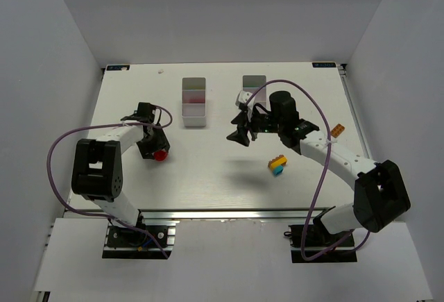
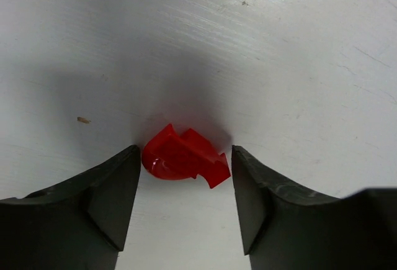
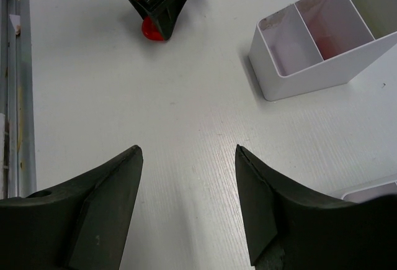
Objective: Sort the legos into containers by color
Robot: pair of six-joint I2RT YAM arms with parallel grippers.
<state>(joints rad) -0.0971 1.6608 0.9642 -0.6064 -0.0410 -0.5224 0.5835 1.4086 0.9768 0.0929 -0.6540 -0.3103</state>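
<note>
At 4 o'clock from the middle of the counter (image 1: 208,191), in the overhead view, a yellow lego (image 1: 277,161) and a blue lego (image 1: 277,171) are seen touching each other, well apart from both containers.

At 8 o'clock the left gripper (image 2: 185,152) is held down at the counter. Its jaws are parted, with a rounded red lego (image 2: 180,159) lying on the surface between them. The brick is seen against the left finger (image 2: 111,202), and only a sliver of counter shows before the right finger (image 2: 260,202). The brick is bracketed but not lifted.

Near the middle, the right gripper (image 3: 187,151) is held above bare counter. Its jaws are spread and nothing is caught between them.

At 3 o'clock an orange lego (image 1: 337,130) is found near the counter's right edge, just beside the right arm.

Farther off, at 11 o'clock, the left container (image 1: 195,120) stands upright, with its three compartments lined up front to back. A reddish tint is seen in the middle compartment, but what lies inside cannot be made out.

At 1 o'clock the right container (image 1: 255,82) is partly hidden behind the right arm, and its contents cannot be told.
</note>
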